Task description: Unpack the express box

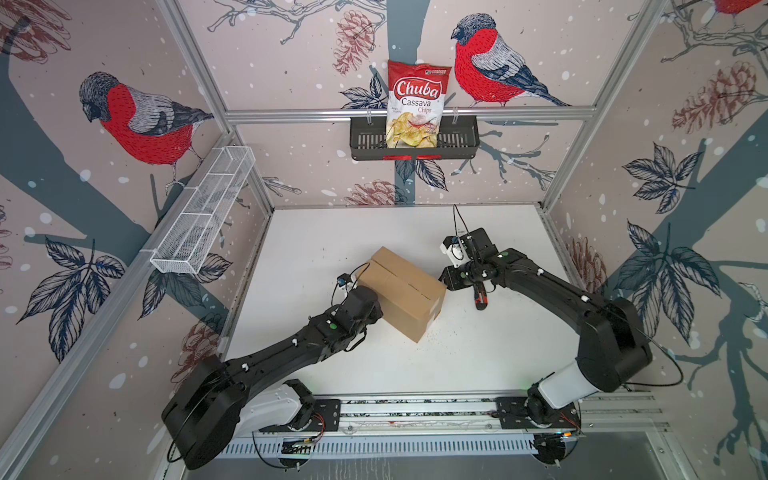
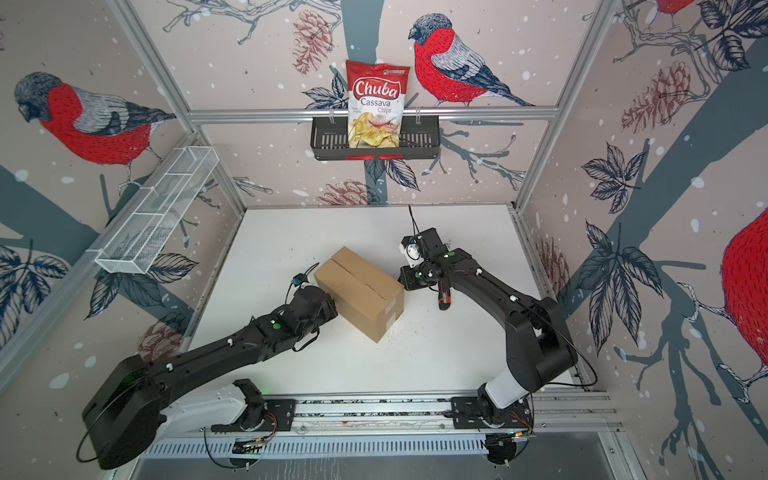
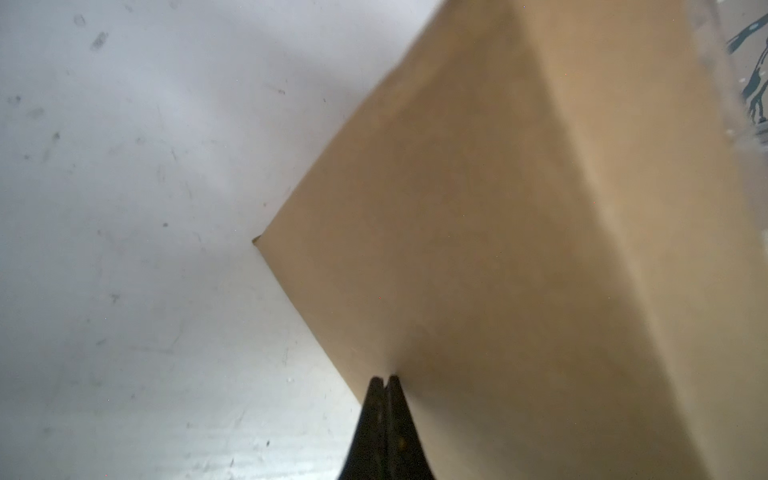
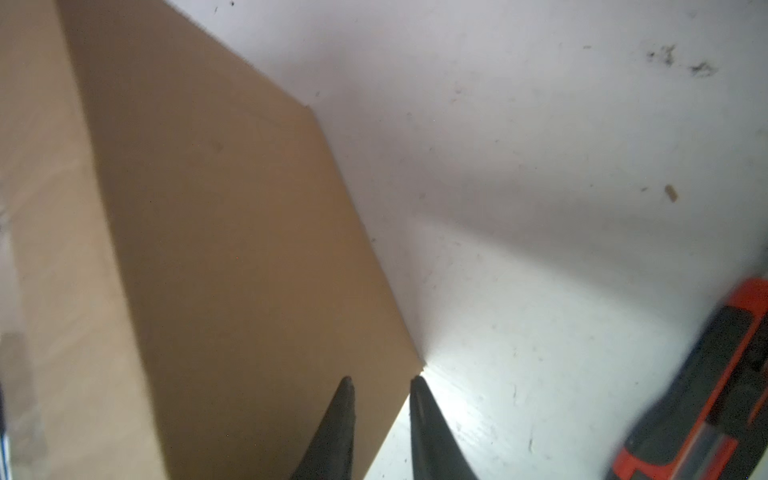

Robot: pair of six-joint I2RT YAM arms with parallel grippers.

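Left fingers [image 3: 376,415], pressed together, touch the express box [image 1: 401,291]; right fingers [image 4: 340,415], slightly apart, meet its corner.

The box [image 1: 401,291] [image 2: 359,291] is a plain brown cardboard carton, oblong, standing flat on the white surface [image 1: 332,232] near its middle. It is turned at a slant: its long axis runs from back left to front right, and one lower corner points toward the front edge. Its top flaps [image 1: 411,272] are closed, meeting in a seam along the length of the lid. Pale tape [image 1: 434,311] shows on the front-right end. Both wrist views show smooth brown sides [image 3: 498,249] [image 4: 208,249].
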